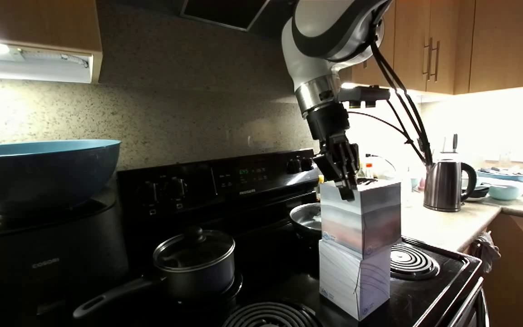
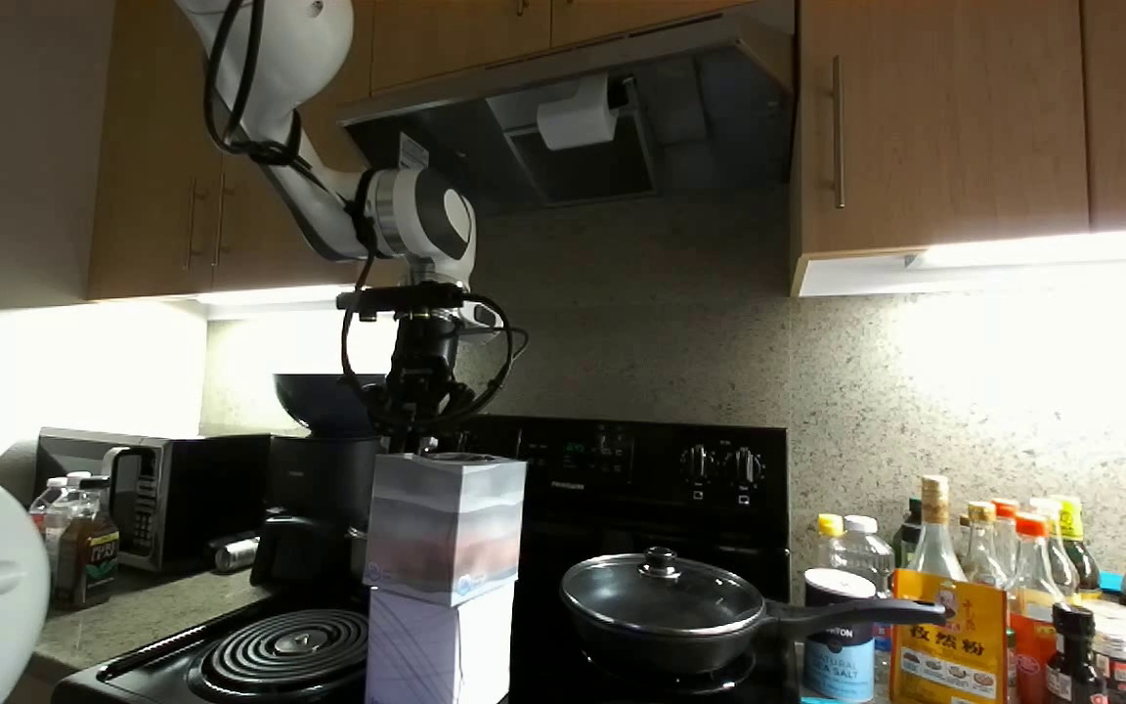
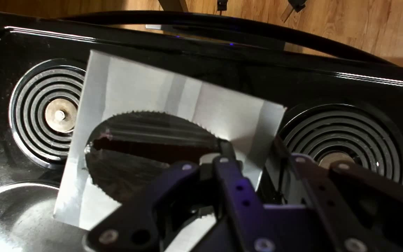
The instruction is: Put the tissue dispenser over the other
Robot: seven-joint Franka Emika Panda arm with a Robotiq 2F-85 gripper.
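Grey-banded cube-shaped cardboard tissue dispenser [image 1: 360, 222] sits atop the whitish cube-shaped cardboard tissue box w/ thin dark curved lines [image 1: 356, 280]; I get that in both exterior views. Stack looks upright & touching, tho the upper one's a bit out of line, jutting slightly past the lower on one side. Lower box stands on the glossy black stovetop [image 1: 294, 282], near a dark spiral coil burner [image 1: 409, 260].

My black two-finger end effector [image 3: 252, 150] is right at the dispenser's top rim. Wrist view: one finger [image 3: 231, 175] over the big oval opening [image 3: 135, 143], the other [image 3: 308, 171] at the box's outer edge, so jaws are parted w/ a strip of the top btwn them. Can't tell from here if they're squeezing that strip or just loose around it.

Also on the stove: grey long-handled saucepan w/ glass lid [image 1: 198, 265], black frying pan w/ glass lid [image 2: 661, 611]. One side: steel kettle w/ black handle [image 1: 443, 186] on the pale stone counter [image 1: 443, 227]. Opp. side: large blue bowl [image 1: 43, 177] on a black appliance marked COSORI [image 1: 48, 281]. In an exterior view, glass bottles [image 2: 934, 548] & a yellow-orange packet [image 2: 954, 657] by the pan handle.
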